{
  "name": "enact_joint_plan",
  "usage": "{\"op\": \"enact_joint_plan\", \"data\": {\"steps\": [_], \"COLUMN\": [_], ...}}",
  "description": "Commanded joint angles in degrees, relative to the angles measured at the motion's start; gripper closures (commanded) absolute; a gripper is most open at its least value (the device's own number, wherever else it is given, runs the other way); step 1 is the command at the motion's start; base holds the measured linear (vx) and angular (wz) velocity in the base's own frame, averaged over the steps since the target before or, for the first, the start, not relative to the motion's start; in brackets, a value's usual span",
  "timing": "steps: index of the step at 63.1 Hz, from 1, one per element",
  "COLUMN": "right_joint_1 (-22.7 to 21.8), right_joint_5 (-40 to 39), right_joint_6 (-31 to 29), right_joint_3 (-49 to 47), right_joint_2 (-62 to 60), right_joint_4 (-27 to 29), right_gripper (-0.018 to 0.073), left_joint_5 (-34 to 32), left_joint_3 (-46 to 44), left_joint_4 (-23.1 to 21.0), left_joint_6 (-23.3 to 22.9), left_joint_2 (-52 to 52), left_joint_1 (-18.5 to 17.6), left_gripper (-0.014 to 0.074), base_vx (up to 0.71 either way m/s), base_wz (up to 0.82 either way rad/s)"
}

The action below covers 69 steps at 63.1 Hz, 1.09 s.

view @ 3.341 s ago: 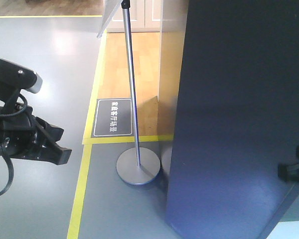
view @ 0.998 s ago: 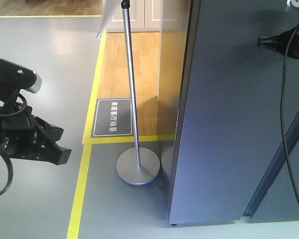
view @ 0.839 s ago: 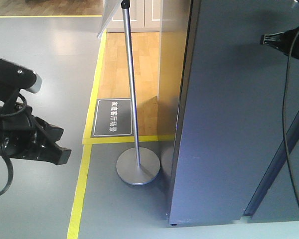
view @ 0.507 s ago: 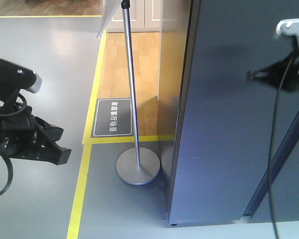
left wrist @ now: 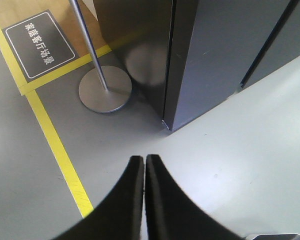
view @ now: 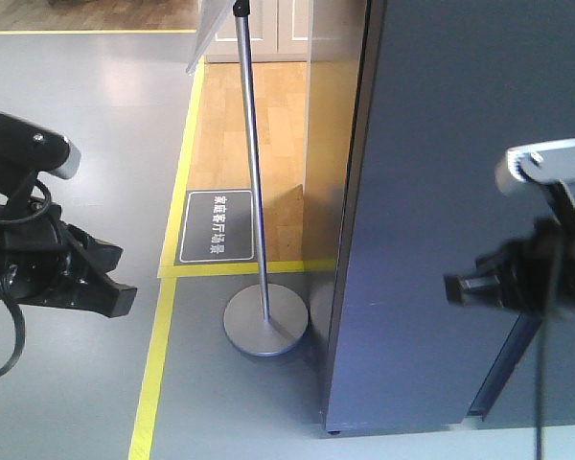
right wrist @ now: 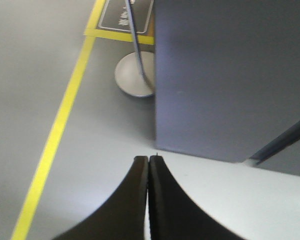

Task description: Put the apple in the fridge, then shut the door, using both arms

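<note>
1. Door [view: 441,192] lies flush with the fridge [left wrist: 135,45]; apple not in view, presumably shut inside.
2. Left gripper [left wrist: 143,165]: fingers pressed together, empty, low over the floor at near left.
3. Right gripper [right wrist: 148,165]: likewise pressed together, empty, just near of the door face.
4. Risk: right arm cable [view: 548,364] hangs before the door; it might snag.
5. Risk: sign stand [view: 265,321] sits just left of the fridge; a wide left swing could topple it.

**Fridge shut, apple unseen**

The door [view: 431,220], a dark grey smooth panel, is seen flush against the fridge [left wrist: 135,45], upright, ahead of both closed, empty grippers. The right gripper [view: 457,288] is held just before its front.
</note>
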Motion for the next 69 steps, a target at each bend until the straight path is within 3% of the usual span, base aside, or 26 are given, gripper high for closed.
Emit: {"op": "enact_joint_plan", "data": {"steps": [1,36,69], "right_joint_1": [0.2,0.1,0.1], "right_joint_5": [-2.0,12.6,13.7], "right_joint_6": [-0.1,0.0,-0.1], "right_joint_3": [1.7,15.8,16.6], "right_joint_2": [-5.4,-29.1,-31.8], "right_joint_4": [1.7,-2.1,-1.9], "right_gripper": [0.0564,0.0564,0.0564], "left_joint_5": [-3.1,-3.1,-3.1], "left_joint_3": [-1.6,-1.6,-1.6], "left_joint_4": [-0.1,-0.1,-0.1], "left_joint_6": [-0.2,-0.2,-0.2], "left_joint_2": [-1.2,-1.2,-1.2], "left_joint_1": [0.1,0.1,0.1], "left_gripper": [0.0603,0.0603,0.0603], "base_vx": [0.00,0.00,0.00], "base_wz": [0.00,0.00,0.00]}}
